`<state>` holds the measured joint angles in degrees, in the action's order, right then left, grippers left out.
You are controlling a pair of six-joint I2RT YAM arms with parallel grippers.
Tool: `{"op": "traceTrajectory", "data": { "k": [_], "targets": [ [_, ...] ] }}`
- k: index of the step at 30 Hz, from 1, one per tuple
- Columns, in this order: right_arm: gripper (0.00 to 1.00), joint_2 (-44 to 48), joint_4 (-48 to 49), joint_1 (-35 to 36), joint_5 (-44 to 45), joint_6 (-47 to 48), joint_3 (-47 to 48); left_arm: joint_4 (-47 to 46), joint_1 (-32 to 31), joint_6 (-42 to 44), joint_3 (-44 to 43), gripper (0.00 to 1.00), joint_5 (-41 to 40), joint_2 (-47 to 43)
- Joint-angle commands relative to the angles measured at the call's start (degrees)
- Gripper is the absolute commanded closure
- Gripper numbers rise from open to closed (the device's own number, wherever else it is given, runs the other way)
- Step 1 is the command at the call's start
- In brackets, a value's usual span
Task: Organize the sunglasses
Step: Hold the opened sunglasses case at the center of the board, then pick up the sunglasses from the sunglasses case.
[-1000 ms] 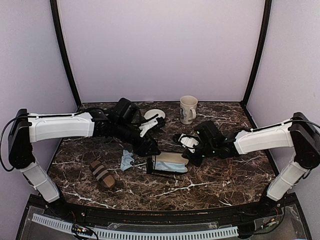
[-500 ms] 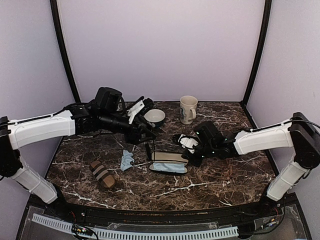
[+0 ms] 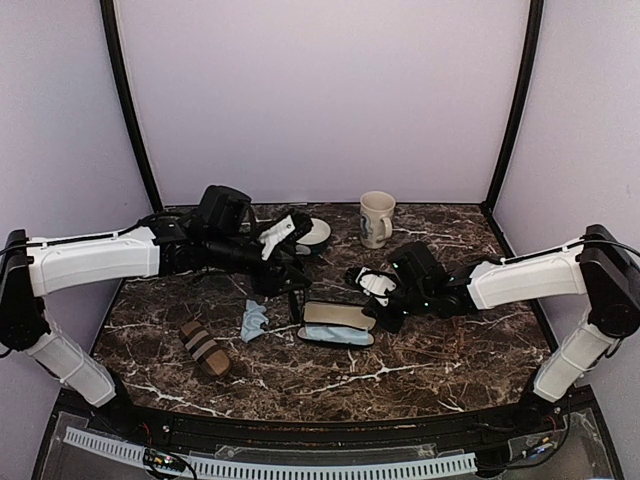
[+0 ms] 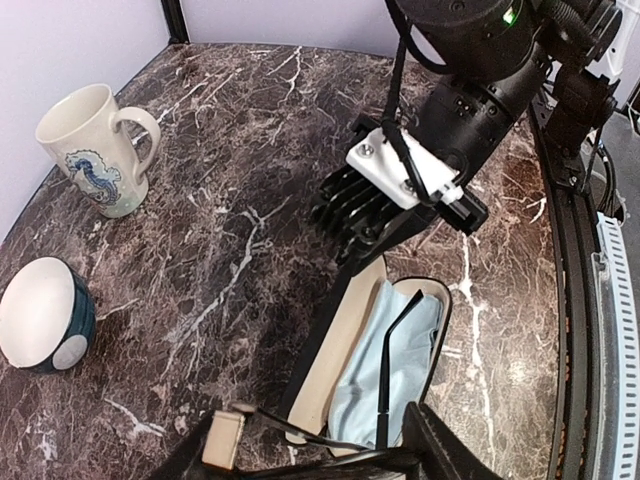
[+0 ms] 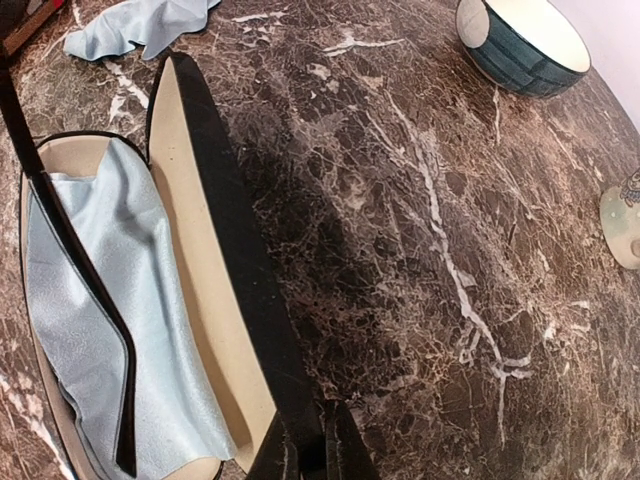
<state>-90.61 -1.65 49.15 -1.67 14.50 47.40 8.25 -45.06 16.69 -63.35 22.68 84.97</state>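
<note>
The sunglasses [image 4: 387,372] are thin dark wire; their arms reach over the pale blue cloth [image 4: 405,345] inside the open black case [image 3: 338,320]. My left gripper [image 4: 330,455] is shut on their frame, above the case's left end [image 3: 292,298]. In the right wrist view one arm [image 5: 75,262] crosses the cloth. The lenses are hidden below the frame edge. My right gripper [image 5: 322,452] is shut on the edge of the case's black lid [image 5: 228,262], at the case's right end [image 3: 384,316].
A brown striped case [image 3: 205,348] and a loose blue cloth [image 3: 253,320] lie to the front left. A bowl [image 3: 316,232] and a cream mug [image 3: 376,218] stand at the back. The right arm's body [image 4: 405,180] sits to the right of the case.
The left arm drew back from the case's left end toward the bowl and rose a little with the sunglasses hanging over that end. The right arm stayed put.
</note>
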Motion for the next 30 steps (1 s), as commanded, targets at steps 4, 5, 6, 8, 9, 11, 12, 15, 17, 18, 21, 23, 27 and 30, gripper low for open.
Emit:
{"op": "traceTrajectory", "data": {
  "k": [4, 5, 6, 8, 9, 11, 12, 15, 17, 18, 21, 23, 27, 30],
  "targets": [
    [1.0, -0.3, 4.2, 0.5, -0.2, 0.1, -0.4, 3.7, -1.2, 6.1, -2.8, 0.64, -1.4, 3.5],
    [1.0, -0.3, 4.5, 0.6, -0.2, 0.0, -0.5, 4.2, -1.5, 6.4, -3.3, 0.64, -1.3, 4.2],
    [1.0, -0.3, 4.8, 0.5, -0.2, 0.1, -0.6, 4.5, -1.9, 6.8, -3.6, 0.64, -1.3, 4.8],
    [1.0, -0.3, 5.1, 0.5, -0.2, 0.1, -0.6, 5.1, -2.6, 7.5, -4.1, 0.64, -1.9, 5.9],
    [1.0, -0.3, 5.2, 0.5, -0.2, 0.1, -0.6, 5.5, -3.1, 7.9, -4.5, 0.64, -2.5, 6.4],
    [1.0, -0.2, 5.3, 0.5, -0.2, 0.1, -0.6, 6.1, -3.8, 8.6, -5.0, 0.64, -3.2, 7.6],
    [1.0, -0.3, 5.5, 0.5, -0.3, 0.1, -0.7, 6.3, -4.1, 8.8, -5.2, 0.64, -3.4, 8.0],
    [1.0, -0.2, 5.8, 0.5, -0.2, 0.2, -0.9, 7.1, -5.7, 9.8, -6.0, 0.64, -4.1, 9.5],
    [1.0, -0.3, 6.3, 0.5, -0.2, 0.3, -1.0, 7.8, -6.7, 10.5, -6.8, 0.64, -4.9, 10.8],
    [1.0, -0.2, 6.4, 0.6, -0.1, 0.2, -1.0, 8.3, -7.2, 10.9, -7.3, 0.64, -5.3, 11.5],
    [1.0, -0.3, 7.4, 0.5, 0.0, 0.0, -1.5, 9.2, -8.1, 11.9, -9.0, 0.64, -5.8, 13.4],
    [1.0, -0.3, 8.1, 0.6, 0.0, -0.2, -1.9, 9.4, -8.4, 12.1, -9.8, 0.64, -5.6, 14.4],
    [1.0, -0.3, 8.9, 0.6, 0.0, -0.6, -2.4, 9.4, -9.1, 12.6, -11.0, 0.61, -5.2, 16.1],
    [1.0, -0.3, 9.1, 0.6, 0.2, -0.8, -2.8, 9.0, -9.5, 12.5, -11.2, 0.59, -5.6, 16.9]
  ]
}}
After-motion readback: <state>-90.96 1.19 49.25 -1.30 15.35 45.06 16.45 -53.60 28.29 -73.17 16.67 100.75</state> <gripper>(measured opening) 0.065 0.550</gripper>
